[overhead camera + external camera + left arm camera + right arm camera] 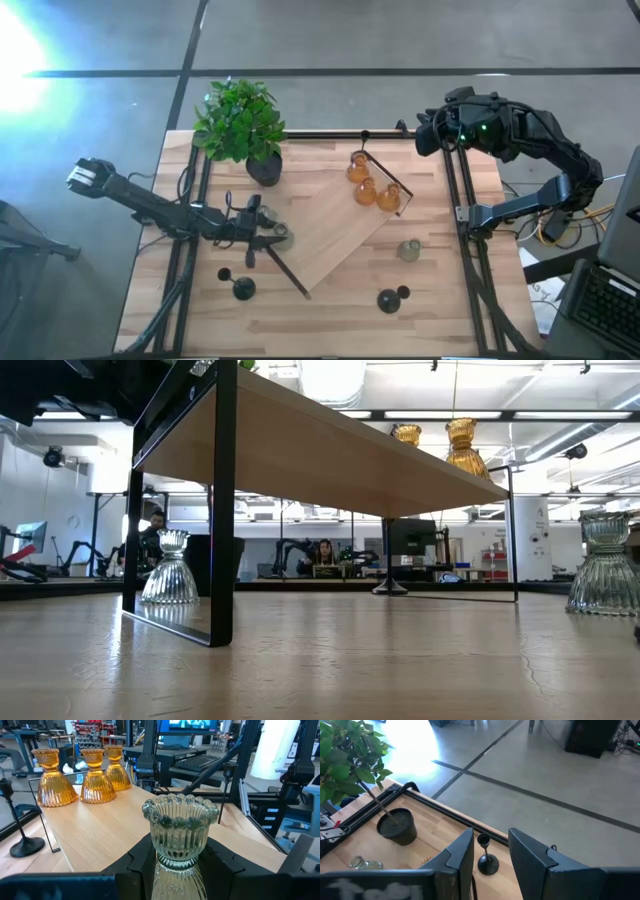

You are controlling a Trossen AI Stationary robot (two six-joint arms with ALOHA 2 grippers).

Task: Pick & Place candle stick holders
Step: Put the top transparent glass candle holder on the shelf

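Three amber holders [371, 183] stand on the raised wooden shelf [330, 235]. The left tool [180, 865] grips a clear holder [179, 835] near the shelf's left edge. The right tool [490, 852], narrowly parted and empty, hovers over a black holder [486, 857] at the bench's [330, 325] far edge. Most holders remain unplaced.

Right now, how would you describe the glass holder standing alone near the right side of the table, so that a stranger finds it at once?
Start at the raised wooden shelf lying diagonally across the table, with three amber holders at its far end. Off the shelf's right edge, on the tabletop itself, stands one pale green-grey ribbed glass holder. It stands alone and untouched; its look-alike sits in the left gripper, and the nearest black holder is dark and thin-stemmed.
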